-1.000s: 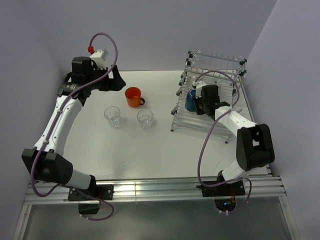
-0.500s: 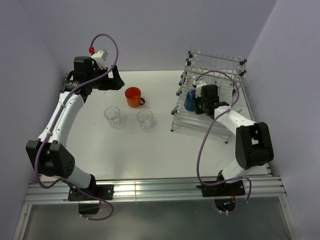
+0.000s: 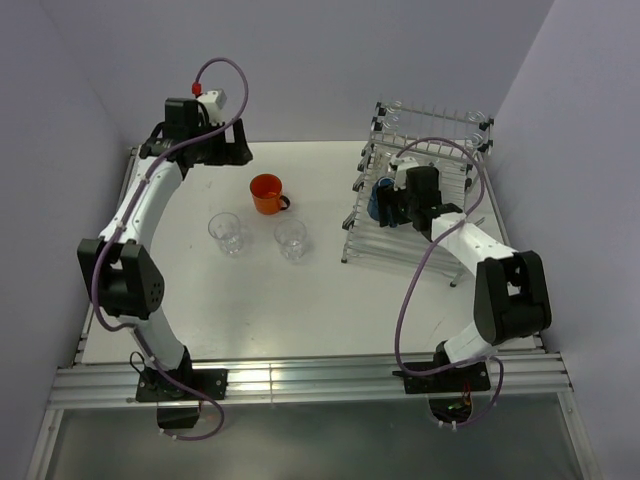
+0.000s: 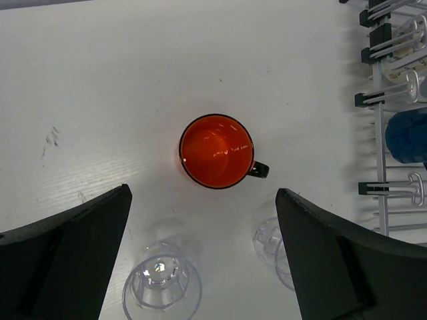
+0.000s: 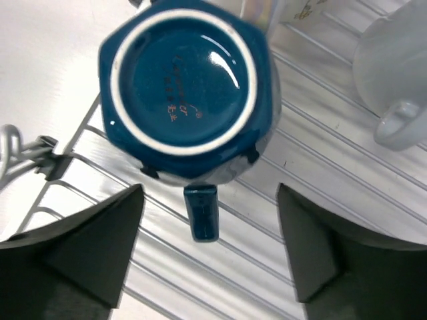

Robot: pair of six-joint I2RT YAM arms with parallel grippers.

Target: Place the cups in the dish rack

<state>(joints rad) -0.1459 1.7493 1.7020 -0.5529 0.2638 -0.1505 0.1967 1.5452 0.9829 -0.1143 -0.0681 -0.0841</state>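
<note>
An orange mug (image 3: 266, 193) (image 4: 217, 151) stands upright on the white table, with two clear glass tumblers (image 3: 226, 232) (image 3: 291, 238) nearer to me. My left gripper (image 3: 237, 152) (image 4: 203, 193) hangs open high above the orange mug, holding nothing. A blue mug (image 3: 381, 200) (image 5: 183, 87) rests upside down in the dish rack (image 3: 400, 250) (image 5: 320, 220) at its left edge. My right gripper (image 3: 393, 206) (image 5: 210, 192) stands open just in front and to the right of it, the mug's handle between the fingers, untouched. A white mug (image 5: 393, 67) lies in the rack beside it.
The rack stands at the back right, close to the right wall, with upright prongs (image 3: 432, 118) along its far side. Purple cables loop off both arms. The side walls close in on the table on the left and right.
My right gripper has opened and let go of the blue mug, which stays in the rack. My left arm has come down and swung toward the back wall, opening slightly more.
</note>
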